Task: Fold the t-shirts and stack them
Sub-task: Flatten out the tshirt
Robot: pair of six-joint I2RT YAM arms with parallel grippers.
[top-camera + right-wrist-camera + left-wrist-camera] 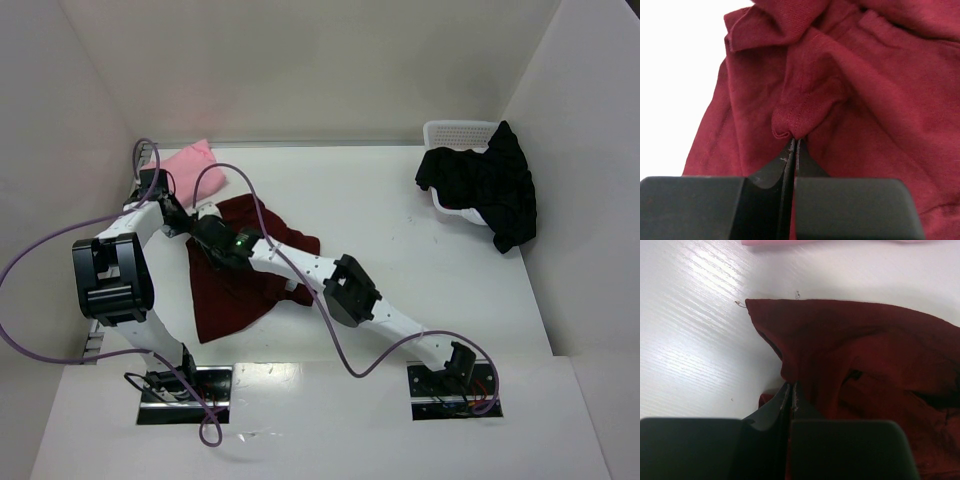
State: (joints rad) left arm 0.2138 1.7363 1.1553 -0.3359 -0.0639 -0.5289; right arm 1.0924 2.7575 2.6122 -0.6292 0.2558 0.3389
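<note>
Early stage. Maroon t-shirt (pixel 235 285) crumpled left of centre on bench (pixel 380 220), unfolded; left claw (pixel 791 390) and right claw (pixel 792 145) each clamped shut on its cloth. Pink t-shirt (pixel 193 160) upper left, apparently folded. Black t-shirt (pixel 490 185) draped over basket (pixel 455 127), upper right, pending.

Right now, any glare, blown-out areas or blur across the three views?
Left wrist: streaky glare on the white table, dark maroon cloth t-shirt underexposed in its folds, left gripper blurred. Right wrist: table blown out to pure white at upper left, shirt stitching sharp, right gripper soft. Top external: even light, black cloth t-shirt loses most fold detail.
</note>
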